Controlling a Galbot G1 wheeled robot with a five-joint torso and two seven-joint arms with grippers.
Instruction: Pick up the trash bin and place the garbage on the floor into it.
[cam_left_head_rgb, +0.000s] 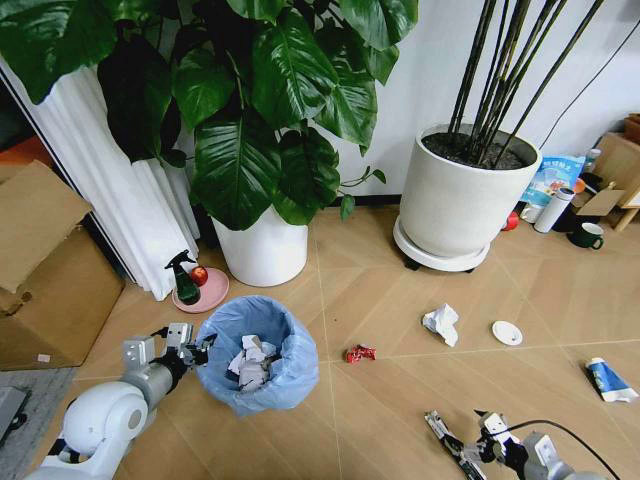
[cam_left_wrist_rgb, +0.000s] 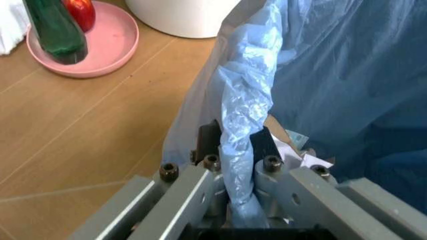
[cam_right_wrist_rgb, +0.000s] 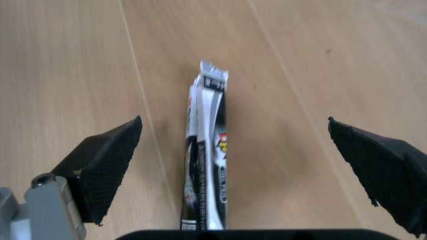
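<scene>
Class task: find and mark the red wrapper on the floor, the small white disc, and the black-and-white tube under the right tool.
Crumpled red wrapper (cam_left_head_rgb: 359, 353): head view, on its middle.
Small flat white disc (cam_left_head_rgb: 507, 333): head view, on its centre.
Long black-and-white tube (cam_right_wrist_rgb: 208, 165): right wrist view, on its printed mid-section.

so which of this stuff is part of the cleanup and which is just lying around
Job:
trash bin, gripped by left gripper
black-white tube, under open right gripper
crumpled paper
red wrapper
white disc
blue-white packet

Lying about:
spray bottle
pink plate
mug
</scene>
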